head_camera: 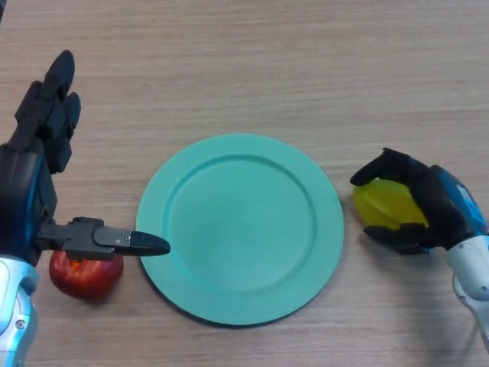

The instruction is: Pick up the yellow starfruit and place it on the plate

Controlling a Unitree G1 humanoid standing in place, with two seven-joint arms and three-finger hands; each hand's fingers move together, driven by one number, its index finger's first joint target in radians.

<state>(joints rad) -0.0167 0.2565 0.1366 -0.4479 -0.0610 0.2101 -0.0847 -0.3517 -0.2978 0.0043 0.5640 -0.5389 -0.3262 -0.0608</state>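
Observation:
A yellow starfruit [384, 204] lies on the wooden table just right of the teal plate [240, 226]. My right hand [428, 202] has its fingers and thumb curled round the starfruit from the right side. The plate sits in the middle of the table and holds nothing. My left hand [38, 153] is at the left edge, open, with fingers pointing away and its thumb stretched toward the plate's left rim.
A red apple [85, 275] sits on the table under my left thumb, just left of the plate. Bare wooden table stretches beyond the plate to the far side.

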